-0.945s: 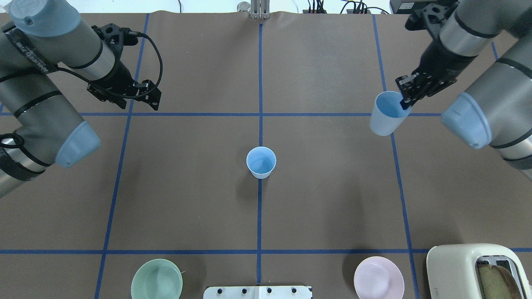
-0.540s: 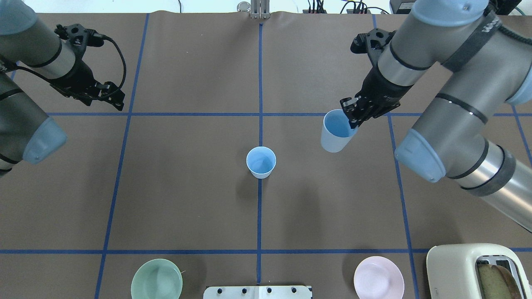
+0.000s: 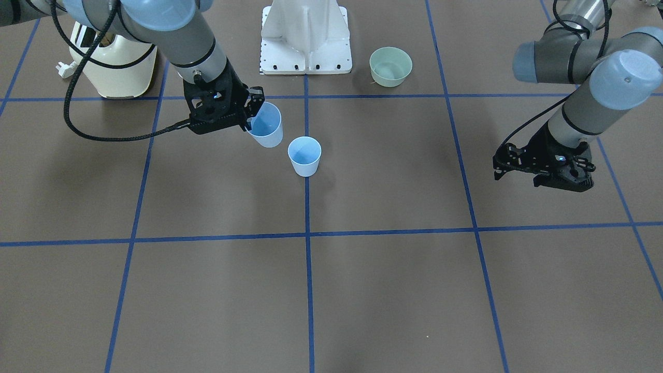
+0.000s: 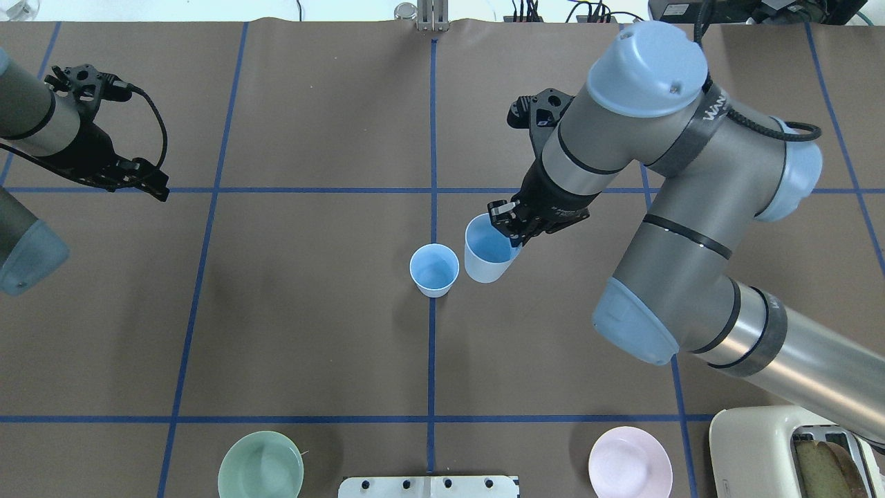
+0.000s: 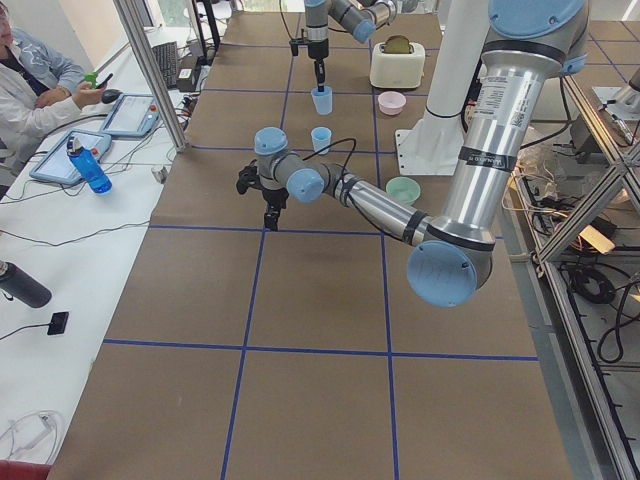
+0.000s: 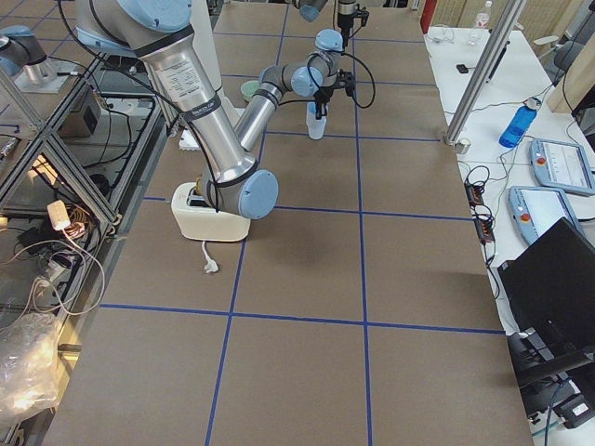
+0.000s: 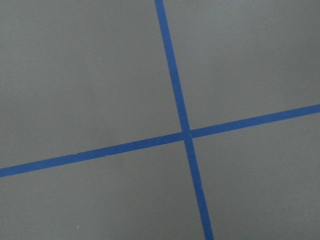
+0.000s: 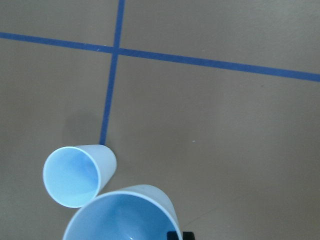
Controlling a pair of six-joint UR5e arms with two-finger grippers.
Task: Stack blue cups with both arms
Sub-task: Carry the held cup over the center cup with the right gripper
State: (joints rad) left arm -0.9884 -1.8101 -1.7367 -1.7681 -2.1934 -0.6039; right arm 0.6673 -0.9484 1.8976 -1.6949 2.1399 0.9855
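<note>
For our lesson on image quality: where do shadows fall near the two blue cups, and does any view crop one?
Overhead exterior: soft shadow lower left of the standing cup. Right wrist-mounted: the held cup is cut off by the bottom edge.

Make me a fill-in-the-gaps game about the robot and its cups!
The right gripper holds a cup coloured ____. The second cup stands on the table with its open end facing ____. The left gripper holds ____. The bowl beside the toaster is coloured ____.
Missing words: blue, up, nothing, pink.
</note>
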